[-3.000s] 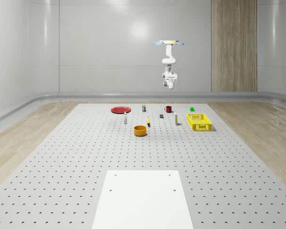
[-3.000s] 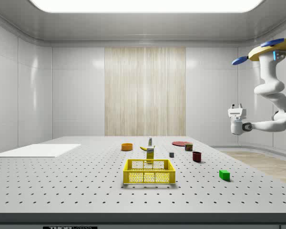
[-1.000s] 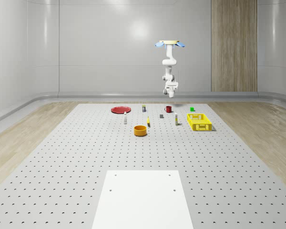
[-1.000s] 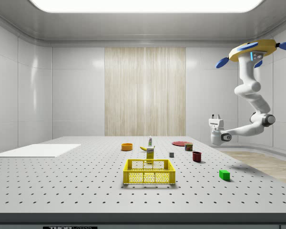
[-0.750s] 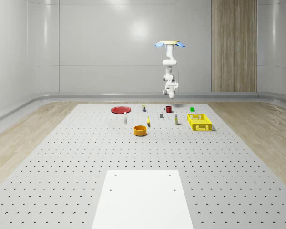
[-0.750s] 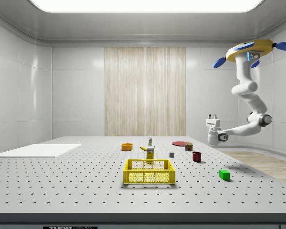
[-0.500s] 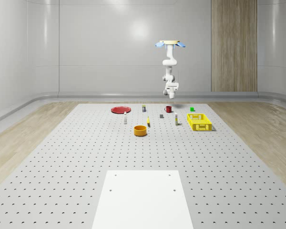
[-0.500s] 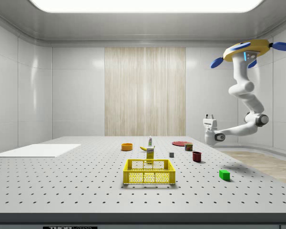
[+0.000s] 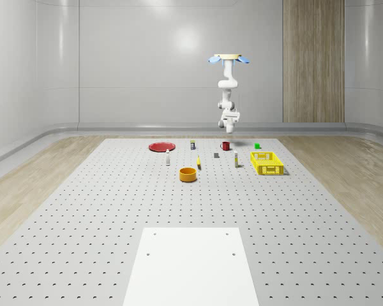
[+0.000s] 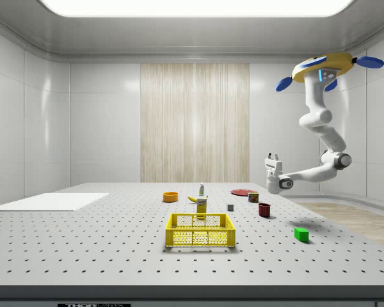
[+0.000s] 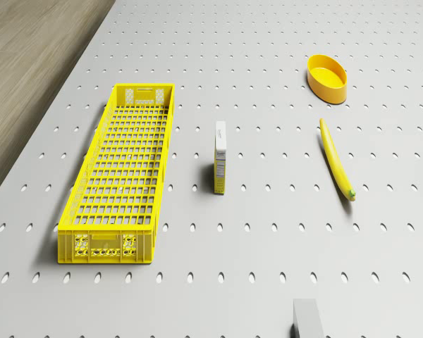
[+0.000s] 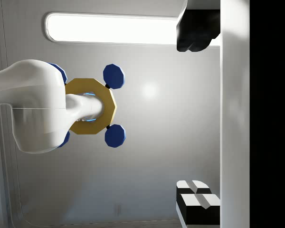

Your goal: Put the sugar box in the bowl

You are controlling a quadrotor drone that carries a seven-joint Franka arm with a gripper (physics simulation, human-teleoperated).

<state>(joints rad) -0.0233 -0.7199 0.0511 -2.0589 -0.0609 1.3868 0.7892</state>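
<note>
The sugar box [image 11: 220, 158] is a narrow yellow and white carton standing upright on the perforated table, between the yellow crate [image 11: 120, 172] and the banana [image 11: 336, 167]. It also appears as sugar box [image 9: 235, 160] and sugar box [image 10: 201, 204]. The orange bowl [image 9: 188, 174] sits nearer the whole-scene camera, also seen as bowl [image 10: 171, 197] and bowl [image 11: 327, 78]. The drone [image 10: 320, 67] hovers high over the table's far part, near the red mug. My gripper [image 10: 271, 157] points upward, open and empty, well above the table and far from the box. One fingertip [image 12: 194, 35] stands wide apart from the other.
A red mug [image 10: 264, 210], green cube [image 10: 301, 234], grey cube [image 10: 230, 207], can [image 10: 253, 197], small bottle [image 9: 168, 158] and red plate [image 9: 161, 146] are spread over the far half. A white sheet [image 9: 191, 264] lies at the near edge.
The drone and arm have drifted toward the side view's left, over the table. The arm has bent further and the gripper hangs a little lower. The objects have not moved.
</note>
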